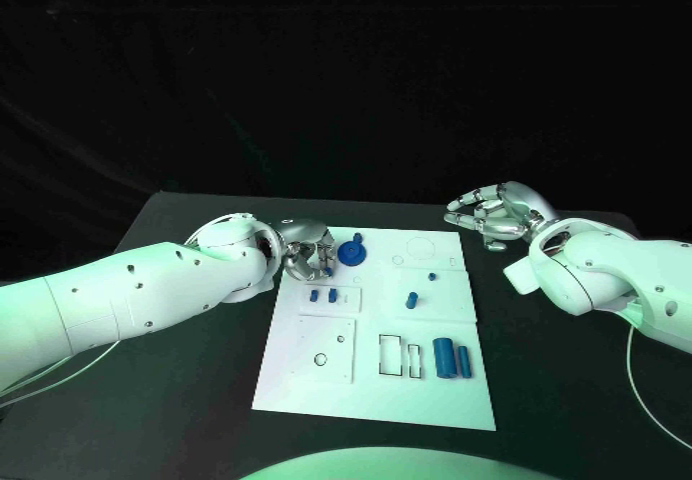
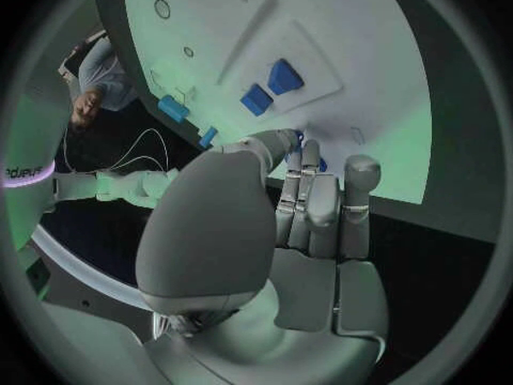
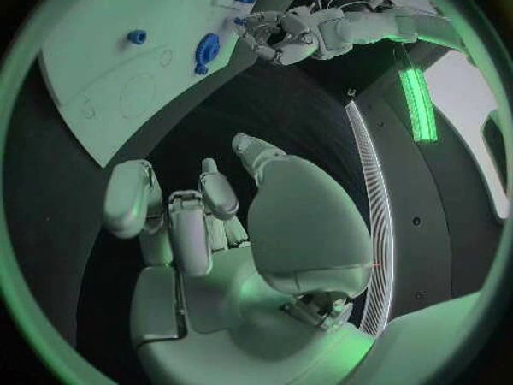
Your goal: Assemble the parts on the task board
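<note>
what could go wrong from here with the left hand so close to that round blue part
1. The left hand sits at the task board's far left edge, fingers right beside the round blue part. A small slip could knock it off its spot.
2. The two small blue blocks lie loose just in front of that hand; its arm could sweep them if it pulls back low.
3. The right hand hovers off the board, curled and empty, so it cannot steady anything.

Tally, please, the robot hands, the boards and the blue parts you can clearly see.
Hands: 2, left hand and right hand
Task board: 1
Blue parts: 8, a disc, two blocks, two pegs, two cylinders, a small piece in the left hand
Total: 11
</note>
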Available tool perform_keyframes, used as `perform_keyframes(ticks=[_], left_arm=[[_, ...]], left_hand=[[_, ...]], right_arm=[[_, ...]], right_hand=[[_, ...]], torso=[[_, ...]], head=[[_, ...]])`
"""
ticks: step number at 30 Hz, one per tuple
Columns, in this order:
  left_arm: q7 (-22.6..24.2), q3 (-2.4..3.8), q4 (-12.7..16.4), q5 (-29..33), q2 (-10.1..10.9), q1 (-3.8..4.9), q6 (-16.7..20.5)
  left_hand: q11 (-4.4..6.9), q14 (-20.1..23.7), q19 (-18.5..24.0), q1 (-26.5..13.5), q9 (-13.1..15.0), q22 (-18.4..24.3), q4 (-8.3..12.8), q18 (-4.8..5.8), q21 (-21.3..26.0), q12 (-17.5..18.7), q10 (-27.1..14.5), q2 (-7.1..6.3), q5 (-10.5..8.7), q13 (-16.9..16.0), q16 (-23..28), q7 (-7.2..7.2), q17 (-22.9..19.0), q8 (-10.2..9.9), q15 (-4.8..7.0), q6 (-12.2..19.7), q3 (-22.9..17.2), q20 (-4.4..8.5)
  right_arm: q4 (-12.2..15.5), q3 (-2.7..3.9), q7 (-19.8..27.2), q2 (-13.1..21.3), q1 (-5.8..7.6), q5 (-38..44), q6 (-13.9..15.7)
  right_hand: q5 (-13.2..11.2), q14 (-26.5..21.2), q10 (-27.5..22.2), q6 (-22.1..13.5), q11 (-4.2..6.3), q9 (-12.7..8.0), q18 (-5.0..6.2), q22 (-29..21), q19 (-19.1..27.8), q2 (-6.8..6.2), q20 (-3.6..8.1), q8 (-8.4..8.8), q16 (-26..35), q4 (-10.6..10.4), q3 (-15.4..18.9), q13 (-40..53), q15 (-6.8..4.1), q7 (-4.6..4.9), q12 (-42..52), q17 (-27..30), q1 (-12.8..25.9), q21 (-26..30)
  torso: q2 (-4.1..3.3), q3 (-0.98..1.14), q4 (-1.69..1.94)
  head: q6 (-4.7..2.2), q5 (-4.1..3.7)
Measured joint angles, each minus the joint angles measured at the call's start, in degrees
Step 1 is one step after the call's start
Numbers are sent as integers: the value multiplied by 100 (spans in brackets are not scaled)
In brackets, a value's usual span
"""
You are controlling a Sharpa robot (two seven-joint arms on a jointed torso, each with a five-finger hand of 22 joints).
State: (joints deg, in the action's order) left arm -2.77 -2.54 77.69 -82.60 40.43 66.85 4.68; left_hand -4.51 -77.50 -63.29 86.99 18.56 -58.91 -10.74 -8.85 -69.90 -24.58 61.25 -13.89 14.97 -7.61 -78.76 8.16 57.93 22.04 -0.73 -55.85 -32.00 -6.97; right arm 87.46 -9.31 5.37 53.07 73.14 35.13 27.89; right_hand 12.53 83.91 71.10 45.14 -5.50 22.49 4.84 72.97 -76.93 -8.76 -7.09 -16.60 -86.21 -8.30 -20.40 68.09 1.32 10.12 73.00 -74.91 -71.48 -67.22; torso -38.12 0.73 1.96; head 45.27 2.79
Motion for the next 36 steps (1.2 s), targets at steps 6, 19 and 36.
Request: perform_keyframes(ticks=[6,19,36], left_arm=[[-22,-1,-50,-33,-32,0,-29],[-37,2,-93,-82,-47,9,-117],[-17,-10,-77,-78,-122,-1,-161]], left_hand=[[0,0,0,0,-1,0,0,0,0,0,0,0,0,0,-20,1,0,-9,0,2,0,0],[-1,0,0,0,6,1,0,0,0,25,0,0,0,0,-20,2,-8,-10,-1,3,0,0],[0,-21,-20,-23,4,-33,0,90,0,25,41,23,-3,-1,-19,2,22,-44,21,-39,0,21]], right_arm=[[2,0,0,1,-1,0,0],[5,0,1,5,-1,0,0],[4,0,1,5,-1,0,0]], right_hand=[[0,0,0,0,0,0,0,0,0,0,0,0,0,0,0,0,0,0,0,0,0,0],[0,0,0,0,0,1,0,0,0,0,0,0,0,0,0,-1,0,0,0,0,0,0],[0,0,0,0,0,1,0,0,0,0,0,-23,0,-16,-17,-1,0,0,0,0,0,0]], torso=[[2,1,4],[5,-1,5],[1,1,4]], head=[[18,-5],[30,-14],[44,-15]])
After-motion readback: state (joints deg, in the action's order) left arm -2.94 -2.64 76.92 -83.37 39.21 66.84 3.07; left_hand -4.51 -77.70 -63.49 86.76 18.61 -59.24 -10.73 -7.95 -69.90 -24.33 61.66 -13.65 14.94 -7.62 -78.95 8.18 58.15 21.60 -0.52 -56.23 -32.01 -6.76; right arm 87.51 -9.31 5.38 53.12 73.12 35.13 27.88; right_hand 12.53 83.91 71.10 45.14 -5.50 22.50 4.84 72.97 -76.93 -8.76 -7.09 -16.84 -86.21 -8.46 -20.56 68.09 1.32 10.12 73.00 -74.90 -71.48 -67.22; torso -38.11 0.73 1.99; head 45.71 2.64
